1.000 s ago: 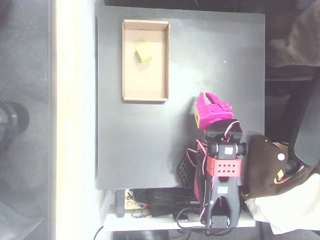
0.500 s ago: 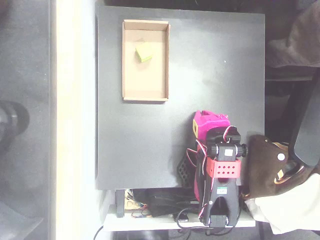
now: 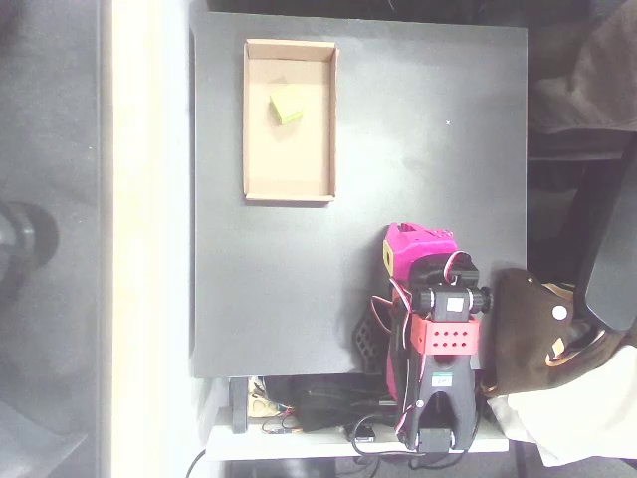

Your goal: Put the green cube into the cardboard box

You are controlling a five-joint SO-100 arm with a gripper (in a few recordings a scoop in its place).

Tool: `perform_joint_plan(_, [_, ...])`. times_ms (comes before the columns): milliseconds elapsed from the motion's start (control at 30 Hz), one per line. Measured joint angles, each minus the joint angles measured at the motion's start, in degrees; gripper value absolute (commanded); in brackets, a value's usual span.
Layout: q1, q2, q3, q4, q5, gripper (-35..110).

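In the overhead view the green cube (image 3: 287,110) is lying inside the cardboard box (image 3: 253,149) on the black tabletop (image 3: 428,129), well apart from the folded-back magenta tool (image 3: 418,244), whose opening cannot be told; no writing is being shown legibly.

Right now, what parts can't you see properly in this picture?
- Overhead view: the magenta gripper is folded back under the arm, so its fingertips are hidden; open or shut is unclear.
- The green cube in the cardboard box is small and blurry; only its top and a side show.
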Motion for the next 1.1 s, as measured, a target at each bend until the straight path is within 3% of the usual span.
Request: perform_joint_plan(1100, [0.70, 0.00, 0.00, 0.00, 0.00, 3])
